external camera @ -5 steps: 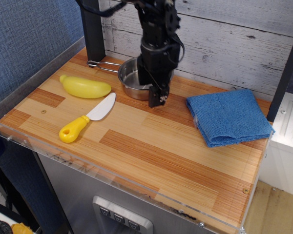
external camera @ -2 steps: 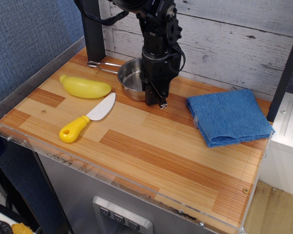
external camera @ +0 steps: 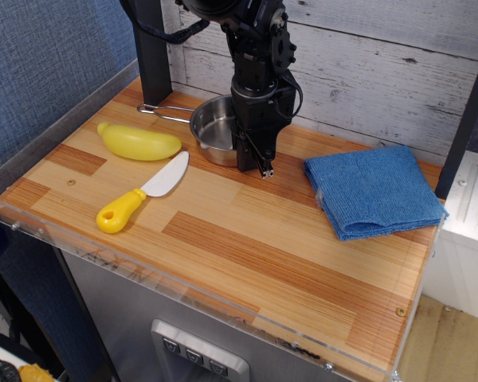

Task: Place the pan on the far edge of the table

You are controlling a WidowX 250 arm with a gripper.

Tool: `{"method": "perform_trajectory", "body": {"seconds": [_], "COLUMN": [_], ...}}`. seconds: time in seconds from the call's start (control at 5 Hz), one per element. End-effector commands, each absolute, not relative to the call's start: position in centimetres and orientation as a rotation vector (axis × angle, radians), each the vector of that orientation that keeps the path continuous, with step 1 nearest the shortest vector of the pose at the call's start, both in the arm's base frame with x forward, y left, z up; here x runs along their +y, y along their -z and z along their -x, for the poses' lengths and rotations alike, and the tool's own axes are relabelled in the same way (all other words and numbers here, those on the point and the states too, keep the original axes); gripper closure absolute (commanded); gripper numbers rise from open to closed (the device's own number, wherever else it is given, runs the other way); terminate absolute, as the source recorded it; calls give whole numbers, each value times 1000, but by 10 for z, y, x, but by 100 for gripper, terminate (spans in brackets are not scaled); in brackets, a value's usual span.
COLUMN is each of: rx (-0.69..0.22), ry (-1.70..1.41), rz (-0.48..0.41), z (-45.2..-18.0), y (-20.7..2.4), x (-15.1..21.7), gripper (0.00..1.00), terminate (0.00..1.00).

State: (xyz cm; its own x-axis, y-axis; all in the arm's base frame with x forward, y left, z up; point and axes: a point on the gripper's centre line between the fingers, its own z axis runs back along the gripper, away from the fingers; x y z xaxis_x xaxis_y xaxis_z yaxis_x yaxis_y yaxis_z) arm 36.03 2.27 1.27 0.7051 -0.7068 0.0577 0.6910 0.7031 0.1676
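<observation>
No writing is legible anywhere, and the pan [external camera: 213, 130] sits at twelve o'clock by the table's [external camera: 247, 255] far edge, the gripper [external camera: 255, 165] hiding its right rim, claw state impossible to tell, with bare planks toward six o'clock.

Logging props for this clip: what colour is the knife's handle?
Yellow; the knife has a white blade, clearest in the observation.image view.

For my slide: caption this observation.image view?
Gripper beside the pan at the table's far edge.
</observation>
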Motion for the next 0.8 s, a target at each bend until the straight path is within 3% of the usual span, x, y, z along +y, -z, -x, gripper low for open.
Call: {"method": "perform_trajectory", "body": {"seconds": [0.0,0.6], "rx": [-207,-302], "ry": [690,670], "rz": [-158,-142], "z": [-363,-318], "y": [-67,-119], "x": [39,27], "gripper": [100,100], "terminate": [0,0]}}
